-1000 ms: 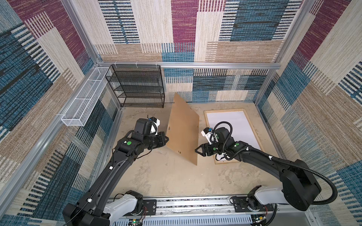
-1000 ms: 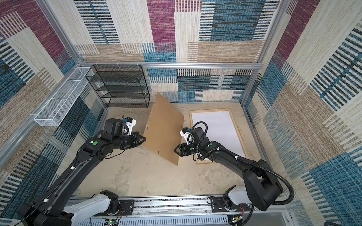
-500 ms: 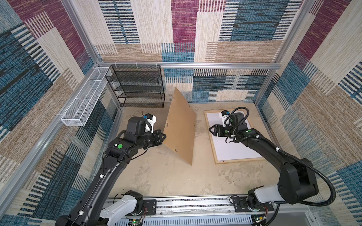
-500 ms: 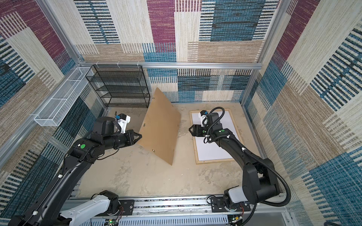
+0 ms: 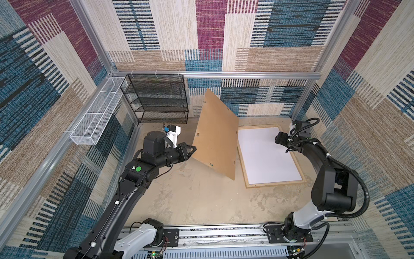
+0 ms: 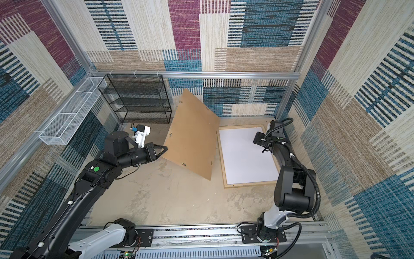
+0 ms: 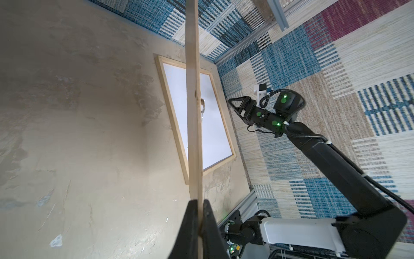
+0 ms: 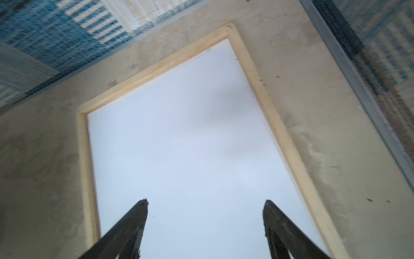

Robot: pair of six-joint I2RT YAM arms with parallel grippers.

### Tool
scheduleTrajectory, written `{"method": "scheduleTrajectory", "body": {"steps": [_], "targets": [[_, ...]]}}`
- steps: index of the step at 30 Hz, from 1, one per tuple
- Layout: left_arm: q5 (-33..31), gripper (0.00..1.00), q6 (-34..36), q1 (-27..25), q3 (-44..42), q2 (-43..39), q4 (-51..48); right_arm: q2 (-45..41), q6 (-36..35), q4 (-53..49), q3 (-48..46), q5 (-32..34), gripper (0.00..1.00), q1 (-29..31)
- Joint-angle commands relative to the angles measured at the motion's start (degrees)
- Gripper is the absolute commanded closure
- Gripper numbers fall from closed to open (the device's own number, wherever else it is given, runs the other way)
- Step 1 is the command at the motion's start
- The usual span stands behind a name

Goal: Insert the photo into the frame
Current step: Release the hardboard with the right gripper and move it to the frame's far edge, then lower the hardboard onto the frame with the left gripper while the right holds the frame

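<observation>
Pale wood makes up the frame (image 5: 275, 183), one only, lying flat on the concrete floor (image 5: 190, 201) at about 3 o'clock in both top views (image 6: 251, 183); it holds one white sheet (image 5: 266, 157) that fills the opening from rail to rail, its upward face plain white.

Over that sheet, near the frame's 3 o'clock rail, hangs the right gripper (image 5: 277, 140); its arm rises from a base at 5 o'clock, folds at the elbow and reaches toward 11 o'clock, with the wrist turned toward 9 o'clock; in the right wrist view the jaws are spread wide (image 8: 205, 201) with the white sheet showing between them.

Just beside the frame, toward 9 o'clock, one brown backing board (image 5: 215, 134) stands tilted on edge, its upper corner toward 12 o'clock and its lower corner close to the frame's near rail; whether that corner touches the floor I cannot tell.

Its 9 o'clock edge is pinched by the left gripper (image 5: 193, 148), jaws pressed onto the thin board, as the left wrist view shows (image 7: 197, 213); that arm stretches from 7 o'clock toward the centre, its wrist pointing to 3 o'clock.

Two arms in all; one black mesh shelf rack (image 5: 156, 98) stands at 11 o'clock; one white wire basket (image 5: 98, 116) hangs on the wall at 10 o'clock.
</observation>
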Motion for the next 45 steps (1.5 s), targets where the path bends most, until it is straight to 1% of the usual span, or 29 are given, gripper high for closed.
{"method": "scheduleTrajectory", "body": {"steps": [1,5,9,11,12,13,16,19,22,27,30,32,36,38,41,43,45], "targets": [[4.16,1.00,-2.68,0.07,-0.62,0.05,12.12,3.37,-2.00,-1.65,1.54,3.21,0.17,-3.30],[5.12,1.00,-5.08,0.06,-2.36,0.28,16.86,10.01,-3.21,-1.27,4.14,-0.39,0.16,-8.20],[5.47,1.00,-7.18,0.05,-5.21,0.32,21.34,13.72,-4.42,-0.46,5.19,-2.15,0.16,-10.43],[5.47,1.00,-8.50,0.10,-6.82,0.54,23.60,15.16,-5.00,0.04,5.59,-4.61,0.17,-11.57],[7.36,1.00,-9.03,0.05,-7.52,0.69,24.55,15.67,-5.27,0.12,5.76,-5.87,0.17,-11.95],[7.57,1.00,-9.61,0.05,-8.23,0.76,25.60,16.17,-5.38,0.22,5.89,-6.80,0.18,-12.28],[7.59,1.00,-10.10,0.05,-9.51,0.96,27.26,16.68,-5.82,0.57,5.63,-9.65,0.22,-12.45],[7.28,1.00,-9.58,0.05,-9.56,1.31,27.23,16.50,-5.74,1.16,4.57,-13.99,0.30,-12.45],[7.32,1.00,-9.74,0.05,-9.98,1.68,27.73,15.71,-5.65,2.10,2.89,-16.29,0.35,-12.34],[7.41,1.00,-10.20,0.05,-11.09,2.38,28.51,14.97,-5.60,3.21,0.11,-17.67,0.46,-10.77],[7.15,1.00,-10.21,0.05,-11.75,2.48,28.59,14.63,-5.73,3.75,-1.38,-16.79,0.49,-8.99],[7.05,1.00,-10.04,0.05,-11.92,2.56,28.28,14.23,-5.65,4.34,-2.28,-16.79,0.54,-8.21],[6.99,1.00,-9.92,0.05,-12.78,2.05,27.17,13.54,-5.47,4.74,-3.71,-16.88,0.67,-5.68],[6.44,1.00,-9.65,0.05,-13.73,0.60,25.35,13.32,-5.25,4.83,-4.25,-16.96,0.70,-3.92],[2.97,1.00,-9.16,0.06,-14.97,-2.33,22.16,12.40,-4.37,5.77,-5.97,-17.06,0.72,-1.51],[1.39,1.00,-9.80,0.05,-16.43,-4.30,21.18,11.32,-3.74,6.59,-7.29,-18.09,0.75,-0.32],[0.00,1.00,-11.52,0.10,-18.49,-5.94,22.19,10.17,-3.47,7.52,-8.48,-18.86,0.79,0.99]]}}
